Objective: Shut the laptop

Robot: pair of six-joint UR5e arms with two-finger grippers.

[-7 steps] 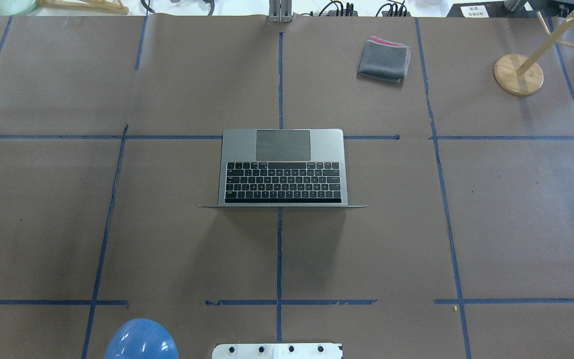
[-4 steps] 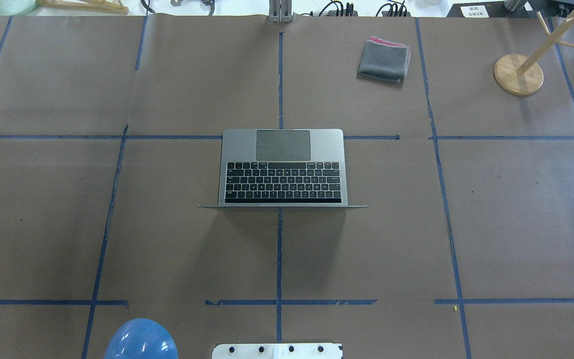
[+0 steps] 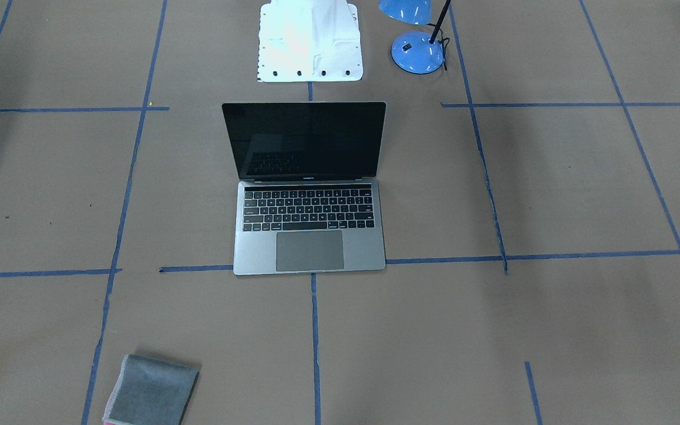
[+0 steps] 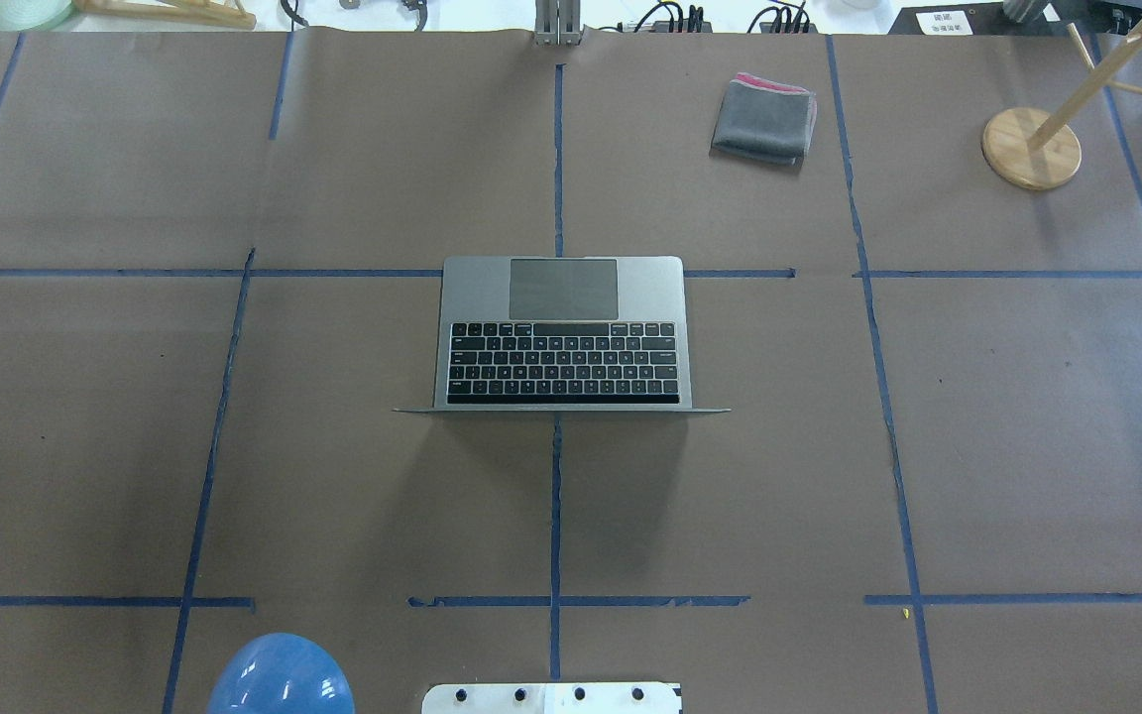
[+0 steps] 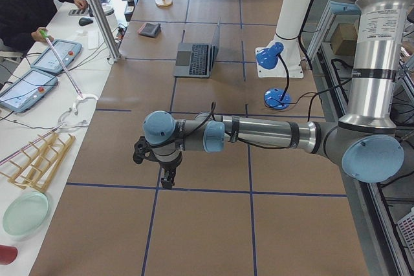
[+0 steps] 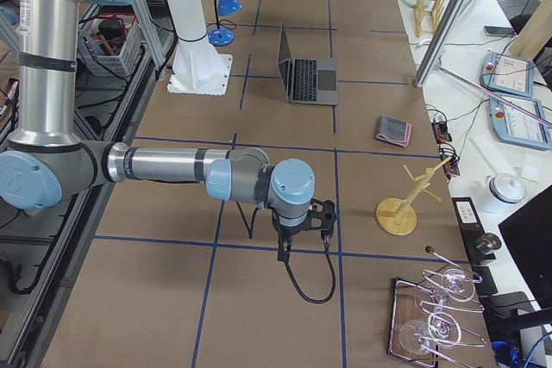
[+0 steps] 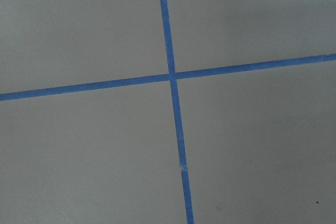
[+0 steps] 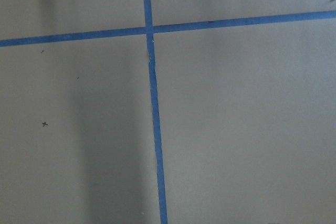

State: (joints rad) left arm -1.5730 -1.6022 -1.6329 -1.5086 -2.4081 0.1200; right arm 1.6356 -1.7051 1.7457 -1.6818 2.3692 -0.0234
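Observation:
The laptop (image 4: 563,337) stands open in the middle of the table. Its lid is upright and its black screen (image 3: 307,139) faces away from the robot. It also shows in the exterior left view (image 5: 197,58) and the exterior right view (image 6: 306,79). My left gripper (image 5: 167,176) hangs over bare paper far from the laptop, toward the table's left end. My right gripper (image 6: 283,252) hangs likewise toward the right end. Both show only in the side views. The right one is open, but I cannot tell whether the left one is open or shut. Both wrist views show only brown paper and blue tape.
A folded grey cloth (image 4: 764,119) lies at the far right of the laptop. A wooden stand (image 4: 1032,147) is further right. A blue lamp (image 3: 417,50) stands beside the white robot base (image 3: 310,41). People and devices are at the table's far side (image 5: 39,4).

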